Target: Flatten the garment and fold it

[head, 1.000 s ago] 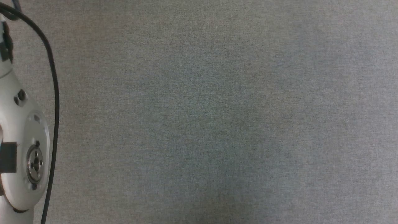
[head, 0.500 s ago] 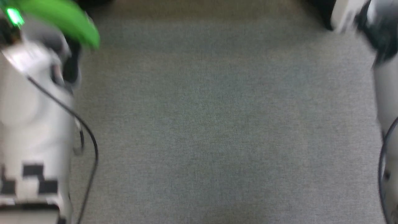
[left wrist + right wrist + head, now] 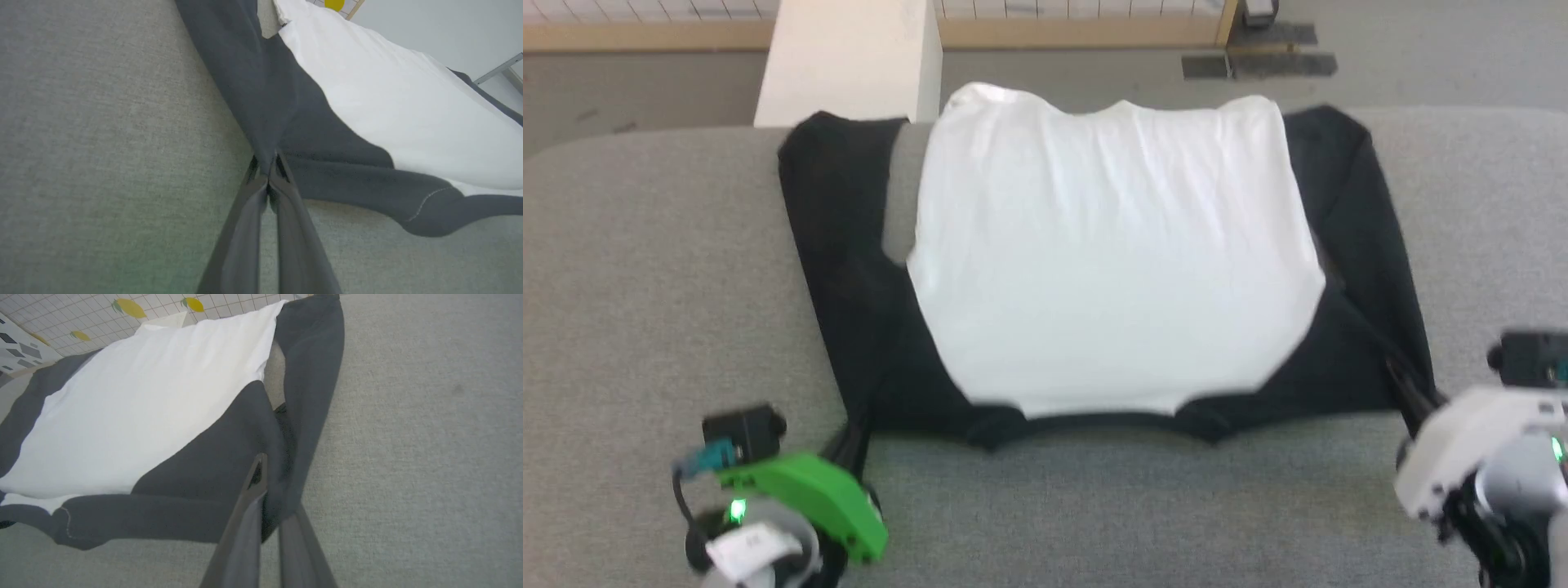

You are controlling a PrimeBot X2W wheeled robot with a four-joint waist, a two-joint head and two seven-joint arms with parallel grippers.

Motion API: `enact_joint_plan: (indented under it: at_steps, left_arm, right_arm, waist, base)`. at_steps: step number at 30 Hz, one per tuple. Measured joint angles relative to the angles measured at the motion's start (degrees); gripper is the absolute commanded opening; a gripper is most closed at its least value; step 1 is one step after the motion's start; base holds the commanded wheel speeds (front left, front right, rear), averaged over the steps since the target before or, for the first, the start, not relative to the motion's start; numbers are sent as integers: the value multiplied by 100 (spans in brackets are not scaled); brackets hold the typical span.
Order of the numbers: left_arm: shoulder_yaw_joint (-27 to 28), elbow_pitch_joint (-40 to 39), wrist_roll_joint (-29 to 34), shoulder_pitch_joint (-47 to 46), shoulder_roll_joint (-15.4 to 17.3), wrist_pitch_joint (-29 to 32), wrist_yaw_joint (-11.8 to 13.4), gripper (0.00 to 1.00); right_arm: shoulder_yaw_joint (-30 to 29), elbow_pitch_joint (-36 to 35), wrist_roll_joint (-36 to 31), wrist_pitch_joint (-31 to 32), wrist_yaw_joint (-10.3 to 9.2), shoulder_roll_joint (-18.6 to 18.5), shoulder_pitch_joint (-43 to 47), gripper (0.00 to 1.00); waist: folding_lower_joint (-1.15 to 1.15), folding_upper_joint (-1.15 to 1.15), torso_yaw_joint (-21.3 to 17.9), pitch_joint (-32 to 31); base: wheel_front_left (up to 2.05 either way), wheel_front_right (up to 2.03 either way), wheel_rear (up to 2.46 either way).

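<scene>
The garment is coloured white in the body, black in the sleeves; the surface beneath it is grey.

I see the shirt with its near end held up over the table, ahead of the fingers, between left gripper and right gripper.

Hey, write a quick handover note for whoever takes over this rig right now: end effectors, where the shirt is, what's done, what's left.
Left end effector: shut on black fabric at the near left corner of the white-bodied, black-sleeved shirt.
Right end effector: shut on black fabric at the near right corner, one finger over it and one under.
Shirt: spread out, near end held up over the grey fabric surface, collar end toward the robot, sleeves lying along both sides. No print shows on top.
Done: mostly flattened, with faint wrinkles in the white body.
Left: finish smoothing, then fold. No fold made yet.
</scene>
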Motion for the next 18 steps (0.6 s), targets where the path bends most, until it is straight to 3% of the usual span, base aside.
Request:
enact_joint_plan:
  at_steps: [8, 18]
  left_arm:
    - [-100, -803, -25, 1281, 18, 535, 407, 0]
    - [-361, -1167, -71, 2147, 133, 1135, 599, 0]
  right_arm:
    - [-372, -531, 73, 210, 1, 164, 1164, 0]
    - [-558, 24, 92, 465, 1, 167, 1948, 0]
  waist:
    - [0, 0, 25, -398]
    - [0, 0, 108, -564]
  base:
    - [0, 0, 0]
    - [0, 0, 0]
